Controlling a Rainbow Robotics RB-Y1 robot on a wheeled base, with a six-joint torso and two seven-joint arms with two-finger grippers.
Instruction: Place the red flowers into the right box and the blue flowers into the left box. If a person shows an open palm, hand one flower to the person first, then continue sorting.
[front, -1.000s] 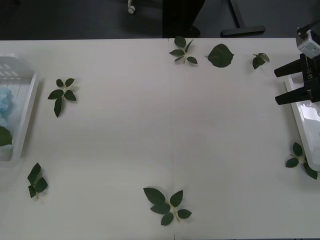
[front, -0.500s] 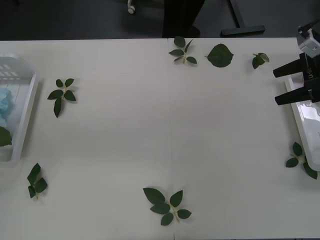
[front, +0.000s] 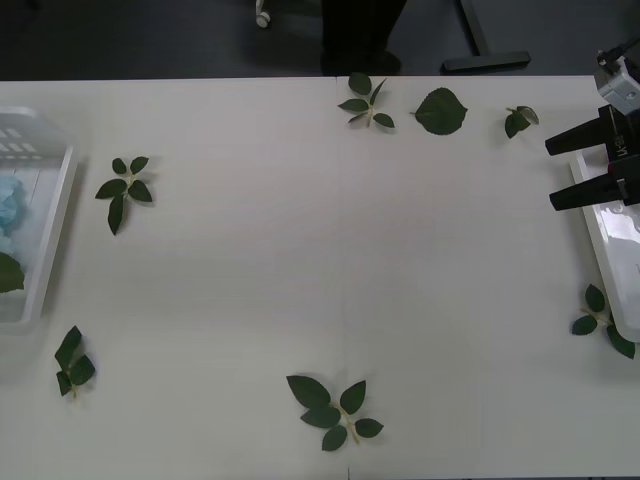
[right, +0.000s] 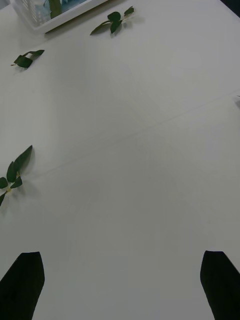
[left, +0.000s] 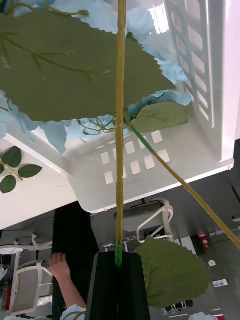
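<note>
the left gripper (left: 120, 280) has its fingers clamped together on a blue flower stem (left: 120, 150); beyond the fingers, blue flowers (left: 100, 15) lie in the left box (front: 45, 235). the right gripper (front: 585, 165) holds its fingers apart, empty, above the right box (front: 600, 250) rim beside the worktop (front: 330, 260).
</note>
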